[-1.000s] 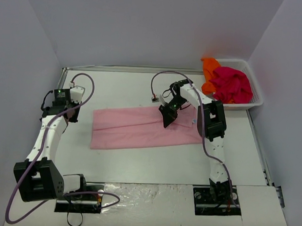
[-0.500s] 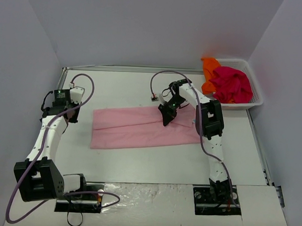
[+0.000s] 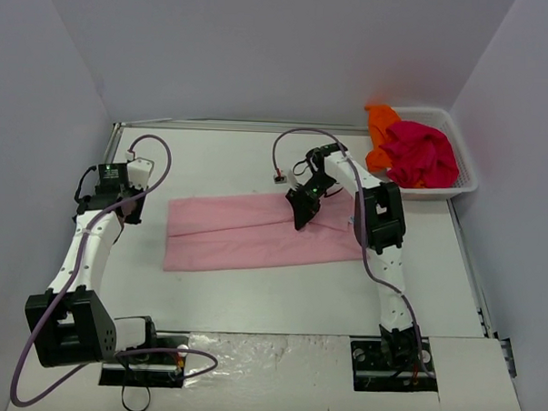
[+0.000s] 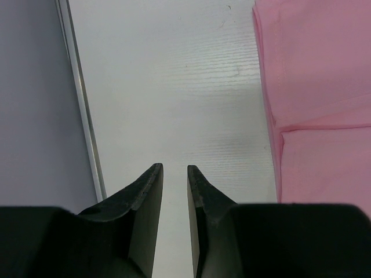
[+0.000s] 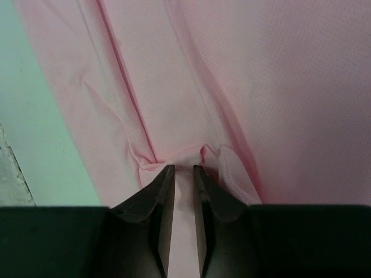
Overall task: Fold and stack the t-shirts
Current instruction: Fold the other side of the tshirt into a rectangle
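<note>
From above, the pink shirt [image 3: 246, 232] lies flattened into a long band across the table [image 3: 252, 300], with one lengthwise fold already in it. The right gripper [image 3: 298, 216] is down by the shirt's lengthwise fold, right of the shirt's middle. Over the last second it has crept a little toward the shirt's left end, and the forearm behind it has swung the same way. The shirt's outline has barely altered. The left arm [image 3: 90, 243] has not moved and stands just off the shirt's left end. Well beyond the shirt's right end, the magenta shirt [image 3: 422, 153] and the orange shirt [image 3: 380, 128] lie heaped in the white basket [image 3: 466, 185].

In the left wrist view, the left gripper [image 4: 175, 168] hangs over bare table beside the shirt's left edge. Its fingers stand a narrow gap apart with nothing between them.

In the right wrist view, the right gripper is opening slightly on the pink cloth, and wrinkles gather at its fingertips [image 5: 167, 172]. A long crease runs away from them along the shirt.

The small sideways shift with the fingers opening suggests the next fold is only starting. One shirt is partly folded, none is stacked, and two wait in the basket. A thin pinch could slip as the cloth is carried across.
</note>
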Tool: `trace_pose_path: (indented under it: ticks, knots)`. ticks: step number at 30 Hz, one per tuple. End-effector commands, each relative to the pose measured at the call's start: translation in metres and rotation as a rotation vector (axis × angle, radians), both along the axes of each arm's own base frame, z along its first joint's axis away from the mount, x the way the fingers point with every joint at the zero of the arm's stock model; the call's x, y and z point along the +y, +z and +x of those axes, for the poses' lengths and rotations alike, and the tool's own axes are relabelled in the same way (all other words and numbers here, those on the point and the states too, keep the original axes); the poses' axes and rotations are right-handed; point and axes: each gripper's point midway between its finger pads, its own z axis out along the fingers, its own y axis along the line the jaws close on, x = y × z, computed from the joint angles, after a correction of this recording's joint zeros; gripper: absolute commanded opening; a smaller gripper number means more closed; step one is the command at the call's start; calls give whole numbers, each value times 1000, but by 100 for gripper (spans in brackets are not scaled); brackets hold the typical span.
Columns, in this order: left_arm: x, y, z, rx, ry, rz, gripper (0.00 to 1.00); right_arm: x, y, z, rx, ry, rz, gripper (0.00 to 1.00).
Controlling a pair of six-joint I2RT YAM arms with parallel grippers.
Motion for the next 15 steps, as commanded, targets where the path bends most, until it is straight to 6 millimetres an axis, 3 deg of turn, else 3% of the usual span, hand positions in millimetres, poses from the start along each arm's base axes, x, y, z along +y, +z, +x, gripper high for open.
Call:
trace_pose_path:
  ticks: [1,5,8,15]
  knots:
    - [2,18,2,-63,15,0,23,7,49,3,-94,12,30,19]
    - [2,22,1,-79,14,3,23,10,89,5,-183,10,72,26]
    - [2,22,0,-82,14,3,23,10,100,8,-213,7,81,31]
    - [1,24,1,-84,10,1,23,7,86,28,-219,-19,57,33]
